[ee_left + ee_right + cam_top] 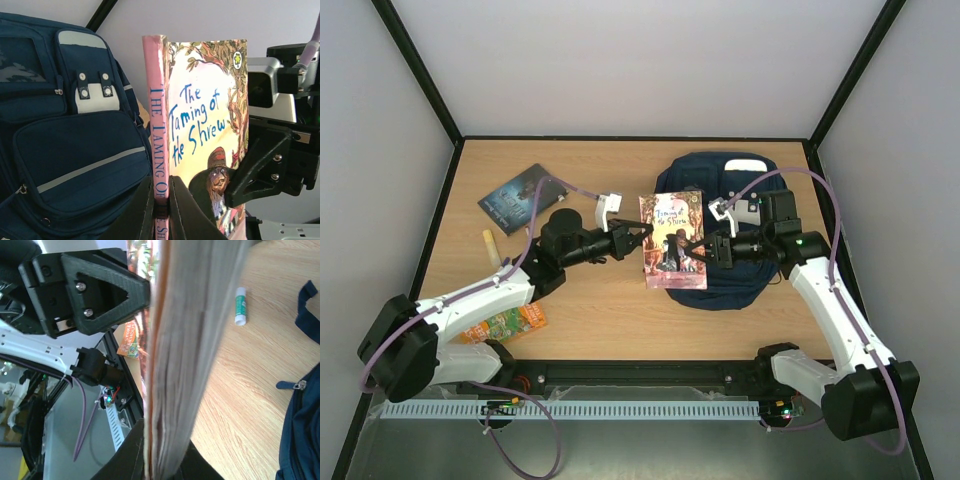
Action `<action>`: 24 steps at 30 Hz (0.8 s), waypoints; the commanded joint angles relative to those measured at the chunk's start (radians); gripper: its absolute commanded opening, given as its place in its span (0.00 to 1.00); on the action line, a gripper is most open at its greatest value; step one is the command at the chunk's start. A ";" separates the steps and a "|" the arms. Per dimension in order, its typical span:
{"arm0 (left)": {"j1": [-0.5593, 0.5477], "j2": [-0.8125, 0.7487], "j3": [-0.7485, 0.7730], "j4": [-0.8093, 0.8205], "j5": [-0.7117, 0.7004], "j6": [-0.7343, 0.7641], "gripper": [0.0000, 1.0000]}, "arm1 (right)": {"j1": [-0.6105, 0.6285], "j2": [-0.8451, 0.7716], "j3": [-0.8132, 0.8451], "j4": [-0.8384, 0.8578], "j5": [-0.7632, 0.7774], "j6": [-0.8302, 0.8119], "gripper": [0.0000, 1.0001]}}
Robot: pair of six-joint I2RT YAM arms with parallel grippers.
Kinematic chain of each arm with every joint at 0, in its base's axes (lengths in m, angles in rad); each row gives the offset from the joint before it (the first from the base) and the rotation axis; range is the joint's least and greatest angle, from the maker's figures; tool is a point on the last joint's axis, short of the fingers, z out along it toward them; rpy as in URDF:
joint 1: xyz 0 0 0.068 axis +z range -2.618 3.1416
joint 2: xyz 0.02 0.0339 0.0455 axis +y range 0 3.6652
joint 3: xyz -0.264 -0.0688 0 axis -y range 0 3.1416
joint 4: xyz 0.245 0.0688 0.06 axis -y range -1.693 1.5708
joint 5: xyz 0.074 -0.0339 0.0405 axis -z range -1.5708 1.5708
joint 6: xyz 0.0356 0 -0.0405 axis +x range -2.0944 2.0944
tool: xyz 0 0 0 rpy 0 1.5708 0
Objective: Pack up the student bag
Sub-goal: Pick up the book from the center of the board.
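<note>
Two claws share one paperback above the bench point(610, 310). At the far left of the overhead view, a dark book point(517, 198), a glue stick point(493, 247) and an orange packet point(505, 324) lie on the wood, well apart from the work. Next comes the left claw point(638, 240), pinched narrow on the spine of the paperback point(672, 240). On the book's other side the right claw point(698, 248) is closed on the page edge, its jaws hugging the block. Furthest right is the bag point(735, 290), lying on the right half of the bench, partly under the raised book and the right arm.

This looks like a hand-over, or a two-armed carry towards the bag. To do it well, neither claw should let go until the other's grip is sure, and the book should go in edge first, in line with the opening.

No view shows that opening. Only the left wrist view gives the book's title and the bag's front pockets, pale stripe and grey buckle patch. Only the right wrist view shows the pages edge-on and the glue stick's green label. The layout of the whole bench shows only from overhead.
</note>
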State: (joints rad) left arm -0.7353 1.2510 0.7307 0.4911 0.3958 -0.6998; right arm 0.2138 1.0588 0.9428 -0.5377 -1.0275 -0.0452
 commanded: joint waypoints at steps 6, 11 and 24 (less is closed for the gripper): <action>0.008 -0.020 -0.003 0.011 -0.037 0.020 0.02 | 0.003 0.009 -0.001 0.036 0.047 0.039 0.01; 0.007 -0.002 -0.011 0.065 0.023 0.013 0.50 | 0.004 0.001 0.000 0.037 0.025 0.031 0.01; -0.052 0.099 -0.030 0.199 0.198 -0.043 0.37 | 0.003 0.035 0.029 0.019 -0.002 0.009 0.01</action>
State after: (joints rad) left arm -0.7746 1.3483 0.7048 0.5816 0.5186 -0.7437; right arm 0.2146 1.0805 0.9417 -0.5102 -0.9897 -0.0189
